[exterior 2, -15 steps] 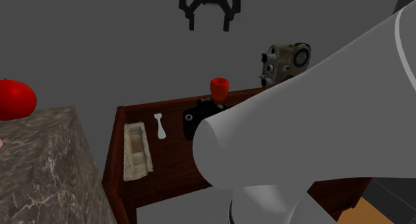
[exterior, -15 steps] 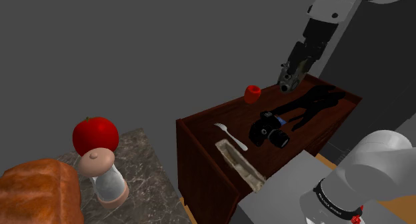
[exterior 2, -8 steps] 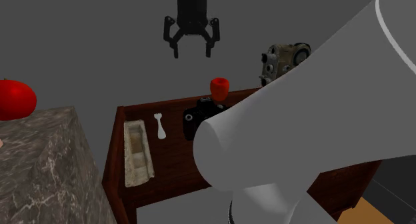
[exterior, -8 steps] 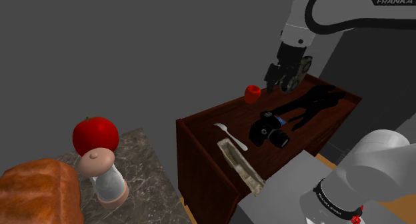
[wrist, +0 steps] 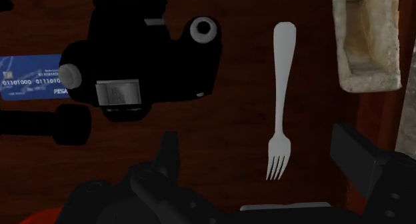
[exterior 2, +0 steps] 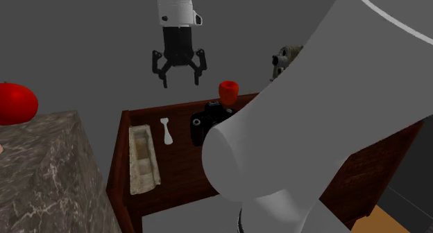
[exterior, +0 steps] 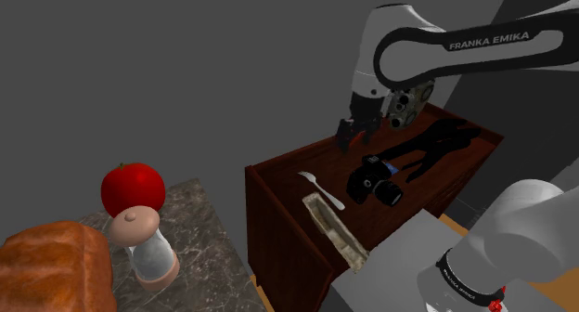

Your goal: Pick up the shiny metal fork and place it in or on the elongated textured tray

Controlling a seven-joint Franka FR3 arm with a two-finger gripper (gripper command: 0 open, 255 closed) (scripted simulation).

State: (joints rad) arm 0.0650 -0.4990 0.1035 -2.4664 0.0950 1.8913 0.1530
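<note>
While it hangs in the air above the dark wooden surface (exterior: 278, 174), the end effector (exterior 2: 180, 79) has its two black fingers spread wide and nothing between them. In the wrist view the end effector (wrist: 259, 148) looks straight down on the fork (wrist: 283, 76), which lies flat on the wood with its tines toward the fingers and its handle pointing away. From the shoulder view the end effector (exterior: 355, 132) sits over the far part of the surface, well above the fork (exterior: 320, 188).

The pale fork (exterior 2: 165, 131) lies between a black camera (exterior 2: 205, 124) and the long, rough, pale tray (exterior 2: 143, 159), just beside the tray and apart from it. A blue card (wrist: 27, 79) lies next to the camera. Near the far edge stands a small red thing (exterior 2: 228, 90), perhaps a cup, and a tan camera-like device (exterior: 408, 104) stands past it.

Off to the shoulder view's left, a marbled surface (exterior: 199, 236) carries a red apple (exterior: 133, 188), a grinder (exterior: 144, 250) and a loaf of bread (exterior: 51, 268).
</note>
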